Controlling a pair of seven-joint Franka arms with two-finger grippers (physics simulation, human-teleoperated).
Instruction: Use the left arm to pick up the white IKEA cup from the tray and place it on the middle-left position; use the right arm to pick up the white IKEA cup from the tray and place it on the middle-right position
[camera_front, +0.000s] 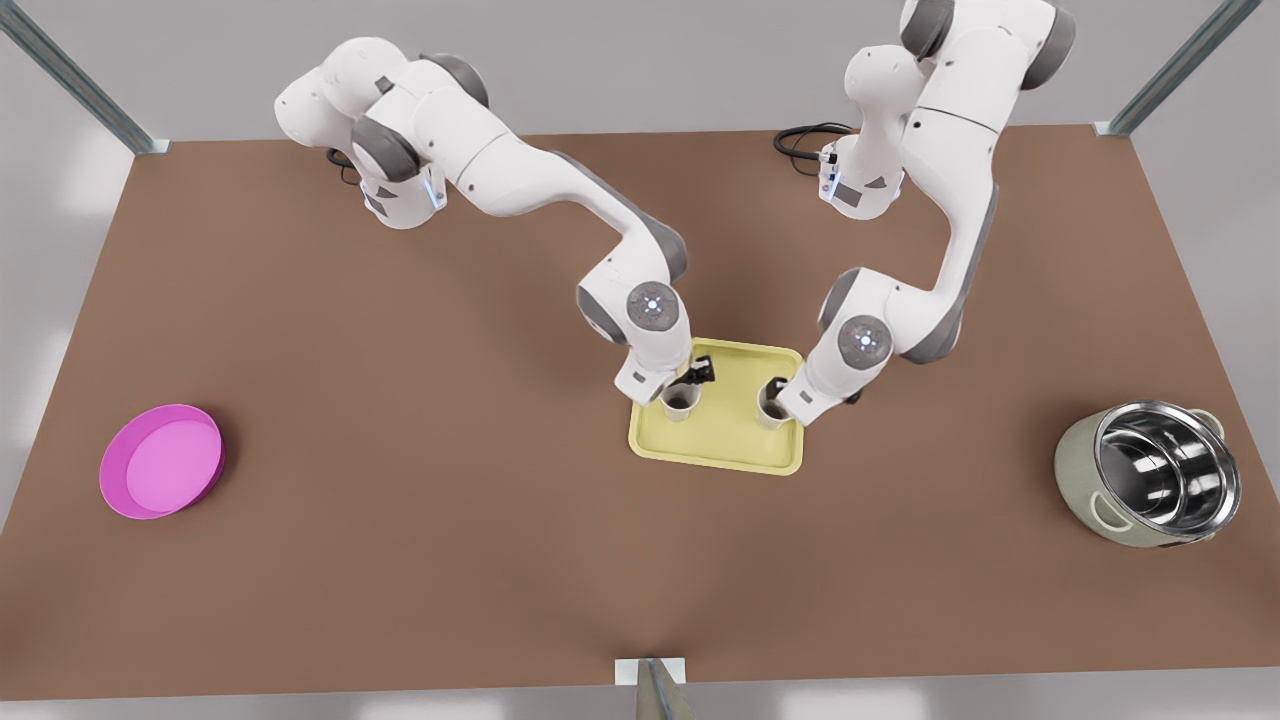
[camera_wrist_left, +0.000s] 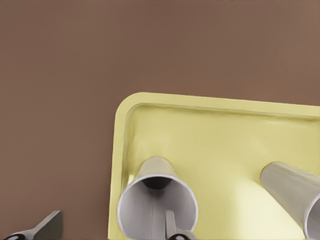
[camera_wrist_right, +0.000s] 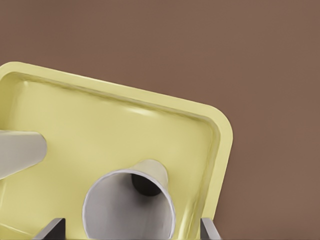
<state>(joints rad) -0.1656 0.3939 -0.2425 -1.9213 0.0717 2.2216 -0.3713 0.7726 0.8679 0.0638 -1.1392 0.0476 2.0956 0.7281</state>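
Observation:
Two white cups stand on the pale yellow tray (camera_front: 722, 450) at the table's middle. My left gripper (camera_front: 690, 386) is down at the cup (camera_front: 680, 401) on the front view's left. In the left wrist view that cup (camera_wrist_left: 150, 207) has one finger (camera_wrist_left: 170, 222) inside its mouth and the other finger (camera_wrist_left: 49, 226) well outside it, so the left gripper (camera_wrist_left: 110, 222) is open; the second cup (camera_wrist_left: 292, 192) is beside it. My right gripper (camera_front: 776, 396) is at the other cup (camera_front: 768, 408). It stands open (camera_wrist_right: 131, 226) with a finger on each side of that cup (camera_wrist_right: 127, 202).
A round magenta dish (camera_front: 160, 462) lies at the front view's far left. A pale green pot with a steel inside (camera_front: 1150, 472) stands upright at the far right. Bare brown tabletop (camera_front: 450, 480) stretches on both sides of the tray.

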